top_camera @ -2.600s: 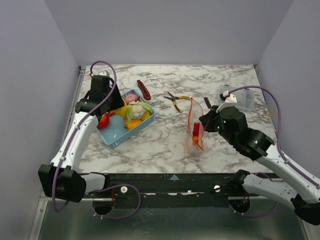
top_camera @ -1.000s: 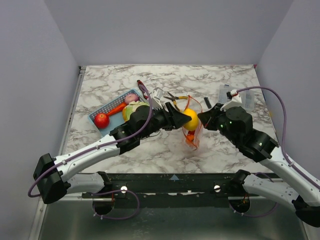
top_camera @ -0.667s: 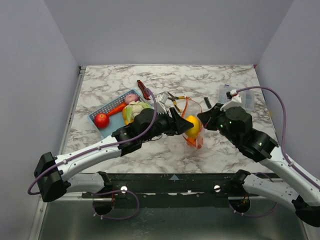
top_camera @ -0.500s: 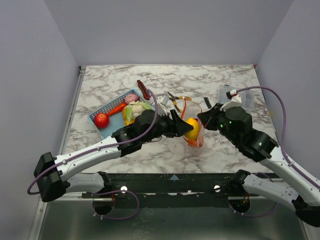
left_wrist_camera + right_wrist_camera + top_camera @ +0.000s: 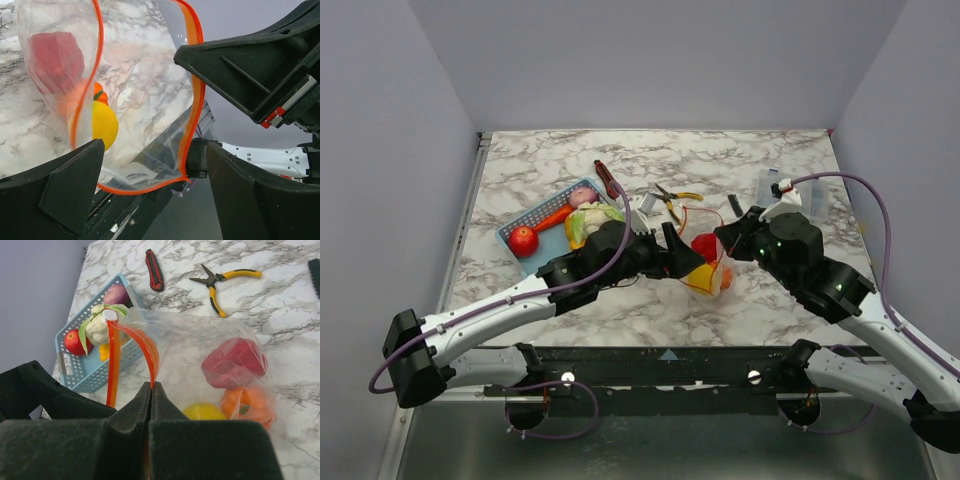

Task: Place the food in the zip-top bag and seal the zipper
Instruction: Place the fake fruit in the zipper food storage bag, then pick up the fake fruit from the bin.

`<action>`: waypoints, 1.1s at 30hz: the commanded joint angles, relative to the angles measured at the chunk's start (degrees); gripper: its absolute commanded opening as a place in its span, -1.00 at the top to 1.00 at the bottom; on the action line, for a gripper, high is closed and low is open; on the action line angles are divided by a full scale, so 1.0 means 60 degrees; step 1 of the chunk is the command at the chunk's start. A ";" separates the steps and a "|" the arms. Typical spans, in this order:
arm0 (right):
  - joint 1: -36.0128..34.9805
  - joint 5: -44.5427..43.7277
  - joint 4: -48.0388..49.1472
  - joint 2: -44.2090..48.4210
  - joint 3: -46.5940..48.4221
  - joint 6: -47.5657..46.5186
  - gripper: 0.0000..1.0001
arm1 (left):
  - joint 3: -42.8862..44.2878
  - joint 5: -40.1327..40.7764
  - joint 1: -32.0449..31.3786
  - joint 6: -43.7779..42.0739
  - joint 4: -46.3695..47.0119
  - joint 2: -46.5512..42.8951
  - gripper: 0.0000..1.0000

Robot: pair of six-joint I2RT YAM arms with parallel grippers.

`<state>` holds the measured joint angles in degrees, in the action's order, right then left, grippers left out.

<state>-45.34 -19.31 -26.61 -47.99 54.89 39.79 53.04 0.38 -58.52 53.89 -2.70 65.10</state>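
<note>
Slippage at the rim is the main risk: the right gripper (image 5: 151,390) is pinched shut on the zipper (image 5: 114,365) of the bag (image 5: 708,268), holding its mouth up just right of centre in the top view, and so thin and slick a strip could slide out under a tug. The left gripper (image 5: 684,263) sits at that mouth with jaws spread wide, holding nothing. The yellow fruit (image 5: 102,125) lies inside with a red piece (image 5: 232,362) and an orange piece (image 5: 247,402). A careless retreat could catch a finger on the film, tip the bag and spill all three. More food waits in the basket (image 5: 510,232) at upper left: cauliflower (image 5: 588,220), carrot (image 5: 555,215) and a red fruit (image 5: 523,240). The bulky cauliflower may jam at the narrow mouth, and pieces crowding the rim would likely stop the zipper from closing.
</note>
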 commanded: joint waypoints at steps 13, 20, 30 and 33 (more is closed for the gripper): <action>-0.0046 -0.0265 0.0195 0.0030 -0.0165 -0.0194 0.99 | 0.0625 0.0804 0.0656 -0.1770 -0.2039 -0.2157 -0.74; -0.0046 -0.0279 0.0165 0.0045 -0.0191 -0.0242 0.99 | 0.0102 0.1530 0.3172 -0.1693 -0.4472 -0.3356 -0.80; -0.0057 -0.0263 0.0172 0.0088 -0.0184 -0.0304 0.99 | 0.0741 0.3521 0.5914 -0.3673 -0.6952 -0.2077 -0.94; -0.0049 -0.0216 0.0200 0.0088 -0.0162 -0.0316 0.99 | 0.0882 0.3722 0.6589 -0.4160 -0.6982 -0.1233 -0.95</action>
<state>-45.34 -19.31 -26.61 -47.99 54.13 38.70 55.90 17.17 -23.35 35.86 -40.16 52.60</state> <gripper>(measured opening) 0.006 0.968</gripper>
